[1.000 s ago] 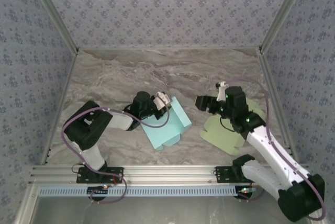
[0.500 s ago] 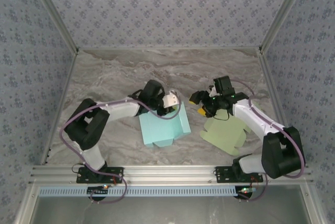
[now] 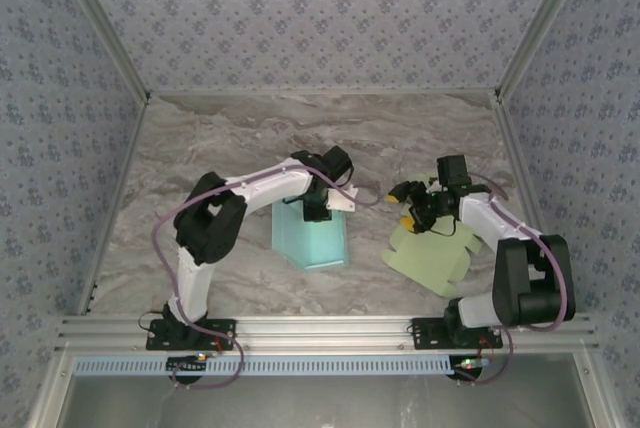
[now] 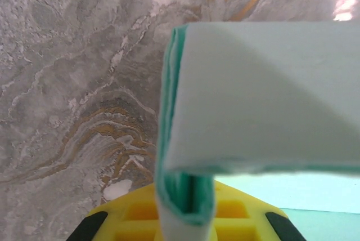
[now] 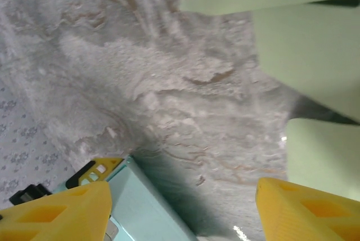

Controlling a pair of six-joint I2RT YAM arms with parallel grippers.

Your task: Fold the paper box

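The paper box (image 3: 312, 240) is a teal sheet, partly folded, lying at the table's middle. My left gripper (image 3: 320, 206) is shut on its far edge. In the left wrist view the doubled teal edge (image 4: 185, 190) sits pinched between the yellow jaws of the left gripper (image 4: 188, 215), and a pale flap of the paper box (image 4: 264, 94) bends over to the right. My right gripper (image 3: 402, 204) hangs open just right of the box, holding nothing. In the right wrist view the right gripper (image 5: 183, 213) has bare table between its yellow fingertips (image 5: 56, 213), with the teal box (image 5: 149, 210) at lower left.
A flat, light green cut-out sheet (image 3: 435, 253) lies under and right of my right gripper, and it appears in the right wrist view as the green sheet (image 5: 315, 55). The marble table (image 3: 200, 148) is walled by patterned panels, with an aluminium rail (image 3: 300, 333) along the near edge.
My left arm has come down and turned the teal box with it, so the box now lies squarer. My right gripper has drawn back to the right and narrowed a little.
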